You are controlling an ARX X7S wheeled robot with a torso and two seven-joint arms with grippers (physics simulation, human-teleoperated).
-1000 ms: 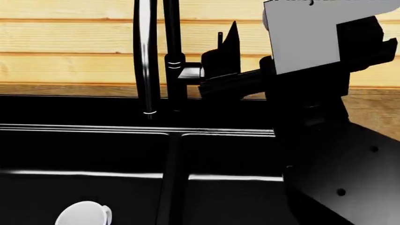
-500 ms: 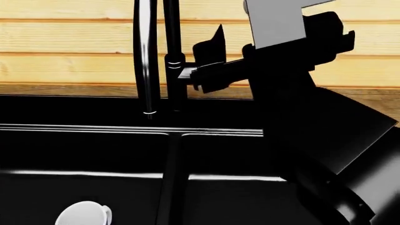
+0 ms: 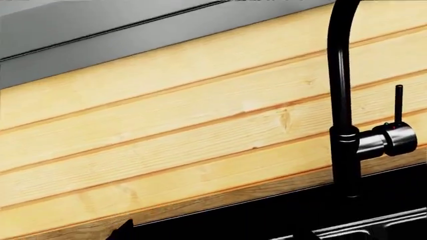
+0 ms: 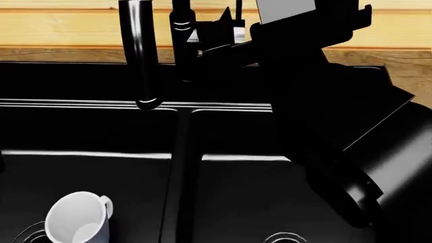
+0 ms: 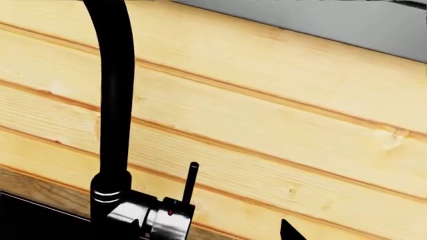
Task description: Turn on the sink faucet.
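The sink faucet (image 4: 182, 45) stands behind the sink (image 4: 88, 129). It has a thin black post, and its spout tube ends over the back of the left basin, just left of the central divider. Its sideways lever (image 5: 163, 217) has a silvery end and a thin upright stick. My right gripper (image 4: 219, 36) is open; its fingertips (image 5: 288, 231) sit either side of the lever's silvery end without clamping it. The faucet also shows in the left wrist view (image 3: 343, 100), with the lever (image 3: 390, 140) pointing away. My left gripper (image 3: 213, 236) shows only two dark tips set wide apart, empty and well short of the faucet.
A white mug (image 4: 78, 220) lies in the sink's left basin near its drain. The right basin's drain (image 4: 284, 238) is at the bottom edge. A wooden plank wall (image 4: 68, 28) runs behind the faucet. My right arm (image 4: 337, 116) covers much of the right basin.
The head view has tilted down, showing more of the basins and the mug. My right gripper has moved left, up to the faucet lever.
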